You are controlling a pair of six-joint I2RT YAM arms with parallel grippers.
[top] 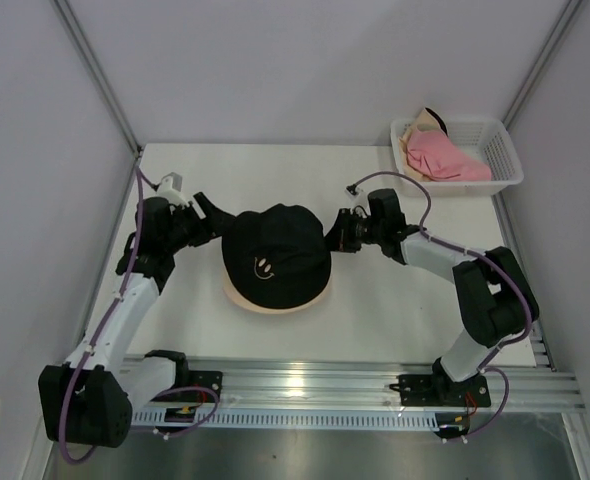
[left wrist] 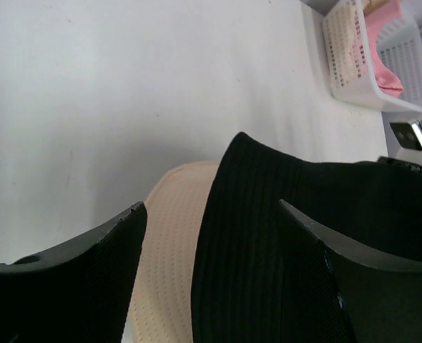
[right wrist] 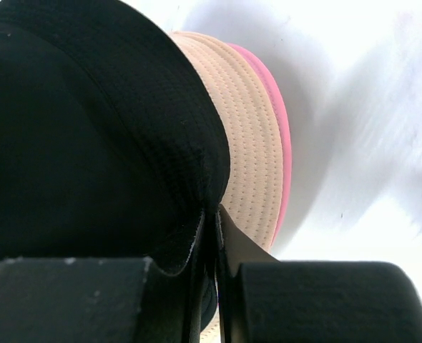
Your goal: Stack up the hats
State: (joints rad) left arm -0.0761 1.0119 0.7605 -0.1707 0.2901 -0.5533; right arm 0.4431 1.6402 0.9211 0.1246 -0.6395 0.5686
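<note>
Left claw gapes wide at the left rim of the black fabric bucket hat with a yellow smiley — centre frame, capping a pale peach hat on the white counter. Right claw pinches the black brim — clamped tight.

From above, the black hat hides nearly all of the peach hat; only a rim sliver shows. A third hat under them is hidden from above, just a thin pink brim in the right wrist view. Tips of the right gripper are lost against the black brim from above; its fingers are cut by the bottom edge in its wrist view. Same for the left gripper fingers; there the black hat runs off right and bottom. The basket is cut by the top edge. A dark bit at the basket's back is too small to tell. The table is blurred.
</note>
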